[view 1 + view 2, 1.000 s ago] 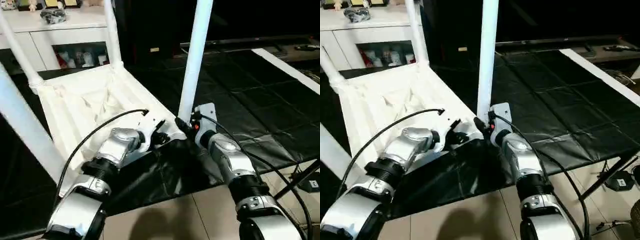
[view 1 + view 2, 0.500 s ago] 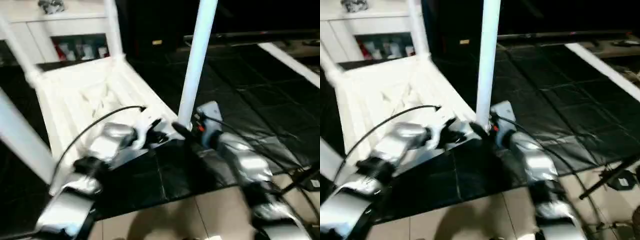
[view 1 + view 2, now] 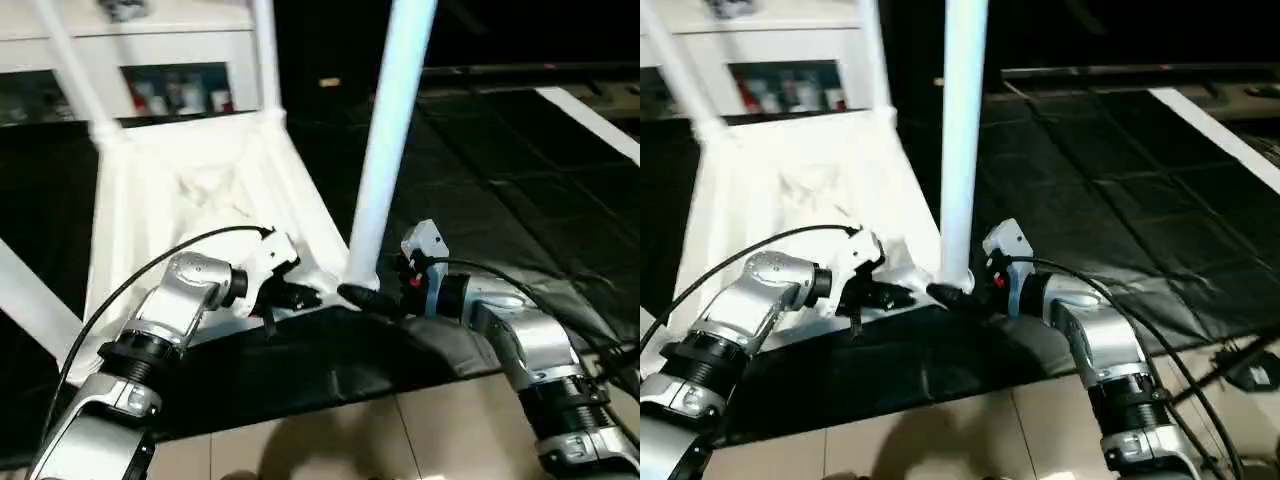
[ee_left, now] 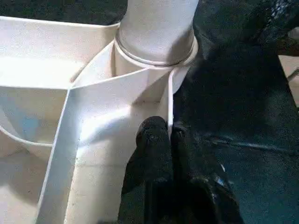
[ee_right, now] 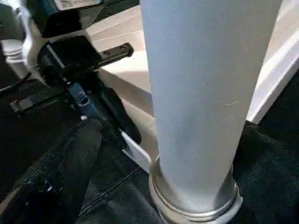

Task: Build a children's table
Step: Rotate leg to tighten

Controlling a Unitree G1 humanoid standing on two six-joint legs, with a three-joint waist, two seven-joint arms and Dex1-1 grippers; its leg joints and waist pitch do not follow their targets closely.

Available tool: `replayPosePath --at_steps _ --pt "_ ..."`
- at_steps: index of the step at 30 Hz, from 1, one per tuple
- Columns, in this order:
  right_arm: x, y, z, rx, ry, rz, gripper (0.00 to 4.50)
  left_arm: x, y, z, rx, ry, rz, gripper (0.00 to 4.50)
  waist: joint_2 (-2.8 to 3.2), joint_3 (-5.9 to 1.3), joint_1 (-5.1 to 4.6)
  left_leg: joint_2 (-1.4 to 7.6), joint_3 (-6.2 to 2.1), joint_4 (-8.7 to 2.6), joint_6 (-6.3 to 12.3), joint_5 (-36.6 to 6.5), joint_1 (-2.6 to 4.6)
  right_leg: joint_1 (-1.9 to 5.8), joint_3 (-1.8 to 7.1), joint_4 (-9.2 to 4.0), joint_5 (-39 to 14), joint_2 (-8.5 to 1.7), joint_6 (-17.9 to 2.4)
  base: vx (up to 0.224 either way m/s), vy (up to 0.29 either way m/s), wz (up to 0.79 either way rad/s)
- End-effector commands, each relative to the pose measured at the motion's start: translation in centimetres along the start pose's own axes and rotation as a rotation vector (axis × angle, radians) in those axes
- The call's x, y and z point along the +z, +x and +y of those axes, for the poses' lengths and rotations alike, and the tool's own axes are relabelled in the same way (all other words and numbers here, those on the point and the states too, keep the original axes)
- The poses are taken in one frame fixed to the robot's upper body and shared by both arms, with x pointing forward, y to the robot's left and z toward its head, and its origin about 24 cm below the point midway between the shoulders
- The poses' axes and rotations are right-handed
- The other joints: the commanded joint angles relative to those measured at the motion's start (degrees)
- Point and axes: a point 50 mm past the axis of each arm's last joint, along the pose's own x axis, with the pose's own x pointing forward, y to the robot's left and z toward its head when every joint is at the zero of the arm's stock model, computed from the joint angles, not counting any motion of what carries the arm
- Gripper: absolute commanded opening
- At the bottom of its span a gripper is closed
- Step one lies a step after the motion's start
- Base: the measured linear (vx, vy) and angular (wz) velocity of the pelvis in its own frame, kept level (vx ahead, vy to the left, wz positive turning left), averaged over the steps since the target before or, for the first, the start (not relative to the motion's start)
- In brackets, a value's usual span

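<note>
Upside-down white children's table (image 3: 190,190) on black-covered work table (image 3: 520,190), two robot grippers at its nearest corner.

Tabletop lying ribbed underside up, legs rising from round corner sockets. Nearest leg (image 3: 385,150) standing upright in its corner socket (image 4: 156,56), seated down to the socket's rim. Two far legs (image 3: 265,55) upright toward a white glass-door cabinet (image 3: 130,75) at the back; another leg crossing the near left edge of the head views. Left gripper (image 4: 160,137) pressed together, black fingertips pinching the thin side wall of the tabletop just beside the nearest socket. Right gripper (image 3: 362,297) spread wide at the base of the nearest leg, one black finger (image 5: 70,154) near the leg, apart from it; no grip on the leg. Tiled floor (image 3: 400,440) showing past the work table's near edge.
</note>
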Motion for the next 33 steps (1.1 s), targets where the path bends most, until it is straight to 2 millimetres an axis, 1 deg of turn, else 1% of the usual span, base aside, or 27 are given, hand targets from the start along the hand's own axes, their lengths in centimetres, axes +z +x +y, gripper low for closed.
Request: replayPosePath --at_steps 1,6,9,11,12,13,14,15,16,17,18,19,22,23,24,25,28,30,33 --pt "0.7 0.0 0.5 0.073 -0.018 0.000 4.45 2.3 0.0 -0.5 -0.064 0.082 -0.085 0.00 -0.44 -4.16 -0.13 1.64 0.06 -3.22 3.56 -7.69 0.69 3.82 3.33 -2.78 -9.28 -3.32 -11.73 0.000 0.000 0.00" --pt "0.8 -0.6 0.7 0.140 -0.021 0.031 4.45 2.1 -0.5 -0.6 -0.089 0.091 -0.064 0.00 -0.53 -4.01 0.26 1.64 0.07 -3.18 3.21 -8.83 0.67 3.70 3.34 -3.05 -12.49 -3.41 -10.61 0.000 0.000 0.00" --pt "0.7 -0.9 0.7 0.186 -0.024 0.062 4.45 1.8 -0.9 -0.8 -0.115 0.096 -0.045 0.00 -0.56 -3.93 0.52 1.58 0.03 -3.13 2.72 -9.81 0.61 3.60 3.30 -3.25 -15.33 -3.43 -9.60 0.000 0.000 0.00" --pt "0.6 -0.9 0.6 0.201 -0.034 0.080 4.45 1.7 -1.0 -0.9 -0.128 0.100 -0.034 0.00 -0.53 -3.85 0.60 1.61 0.00 -3.09 2.28 -10.49 0.68 3.40 3.31 -3.44 -17.21 -3.45 -9.02 0.000 0.000 0.00" --pt "0.6 -0.9 0.5 0.207 -0.039 0.089 4.45 1.7 -1.0 -0.9 -0.132 0.102 -0.030 0.00 -0.28 -3.83 0.63 1.61 -0.06 -3.12 2.13 -10.78 0.68 3.39 3.31 -3.45 -17.55 -3.46 -9.01 0.000 0.000 0.00" --pt "0.6 -0.9 0.4 0.215 -0.040 0.095 4.45 1.7 -1.0 -0.9 -0.135 0.104 -0.026 0.00 -0.40 -3.84 0.59 1.62 -0.05 -3.10 1.88 -11.38 0.69 3.37 3.30 -3.51 -17.95 -3.41 -8.98 0.000 0.000 0.00" --pt "0.6 -0.9 0.4 0.227 -0.041 0.101 4.45 1.7 -1.0 -0.9 -0.139 0.106 -0.023 0.00 -0.42 -3.84 0.62 1.61 -0.04 -3.11 1.82 -11.46 0.73 3.35 3.31 -3.55 -17.98 -3.41 -8.98 0.000 0.000 0.00" --pt "0.6 -0.9 0.3 0.236 -0.043 0.107 4.45 1.7 -1.0 -0.9 -0.142 0.107 -0.021 0.00 -0.56 -3.85 0.63 1.63 -0.09 -3.13 1.74 -11.82 0.79 3.32 3.27 -3.43 -18.22 -3.40 -9.22 0.000 0.000 0.00" --pt "0.7 -1.0 0.3 0.256 -0.049 0.118 4.45 1.7 -1.1 -0.9 -0.147 0.109 -0.016 0.00 -0.50 -3.85 0.60 1.67 -0.15 -3.15 1.64 -11.79 0.74 3.37 3.25 -3.37 -18.06 -3.37 -9.31 0.000 0.000 0.00" --pt "0.8 -1.0 0.2 0.276 -0.054 0.130 4.45 1.7 -1.1 -0.9 -0.153 0.113 -0.009 0.00 -0.69 -3.87 0.57 1.68 -0.10 -3.11 1.68 -11.67 0.71 3.40 3.30 -3.38 -17.78 -3.36 -9.29 0.000 0.000 0.00" --pt "0.9 -0.9 0.1 0.282 -0.069 0.135 4.45 1.7 -1.1 -1.0 -0.156 0.115 -0.005 0.00 -0.54 -3.90 0.65 1.73 -0.13 -3.11 1.73 -11.51 0.75 3.37 3.34 -3.26 -17.23 -3.42 -9.61 0.000 0.000 0.00" --pt "1.0 -0.9 0.1 0.284 -0.080 0.139 4.45 1.7 -1.1 -1.0 -0.158 0.116 -0.003 0.00 -0.72 -3.91 0.60 1.72 -0.06 -3.05 1.81 -11.39 0.75 3.34 3.36 -3.23 -16.91 -3.37 -9.68 0.000 0.000 0.00" --pt "1.2 -0.6 0.0 0.307 -0.067 0.140 4.45 1.7 -1.3 -0.9 -0.157 0.119 0.003 0.00 -0.75 -4.02 0.72 1.64 -0.02 -2.90 2.17 -10.07 0.66 3.46 3.43 -2.92 -14.85 -3.36 -10.33 0.000 0.000 0.00" --pt "1.2 -0.6 0.0 0.311 -0.064 0.140 4.30 1.7 -1.3 -0.9 -0.157 0.119 0.003 0.00 -0.75 -4.06 0.76 1.60 0.02 -2.84 2.39 -9.85 0.67 3.47 3.41 -2.92 -14.75 -3.36 -10.41 0.000 0.000 0.00" --pt "1.2 -0.6 0.0 0.316 -0.059 0.140 4.30 1.7 -1.3 -0.9 -0.158 0.119 0.004 0.00 -0.92 -4.09 0.78 1.62 0.04 -2.80 2.49 -9.54 0.65 3.49 3.41 -2.84 -14.50 -3.34 -10.43 0.000 0.000 0.00" --pt "1.2 -0.6 -0.1 0.332 -0.041 0.146 4.19 1.7 -1.3 -0.8 -0.156 0.118 0.005 0.00 -0.96 -4.12 0.77 1.58 0.02 -2.76 2.66 -9.11 0.54 3.54 3.39 -2.74 -14.31 -3.33 -10.54 0.000 0.000 0.00" --pt "1.1 -0.5 -0.1 0.342 -0.034 0.149 4.00 1.6 -1.3 -0.8 -0.154 0.117 0.006 0.00 -0.84 -4.09 0.85 1.59 0.03 -2.73 2.72 -8.80 0.54 3.48 3.35 -2.75 -14.51 -3.31 -10.48 0.000 0.000 0.00" --pt "1.1 -0.5 -0.2 0.345 -0.034 0.149 3.76 1.6 -1.3 -0.8 -0.153 0.116 0.006 0.00 -0.84 -4.10 0.90 1.61 0.01 -2.74 2.67 -8.79 0.53 3.48 3.35 -2.76 -14.64 -3.32 -10.42 0.000 0.000 0.00" --pt "1.1 -0.4 -0.3 0.350 -0.035 0.147 3.58 1.6 -1.4 -0.8 -0.154 0.115 0.006 0.00 -0.89 -4.04 0.92 1.61 0.04 -2.75 2.42 -9.44 0.62 3.42 3.36 -2.92 -15.81 -3.34 -10.13 0.000 0.000 0.00"
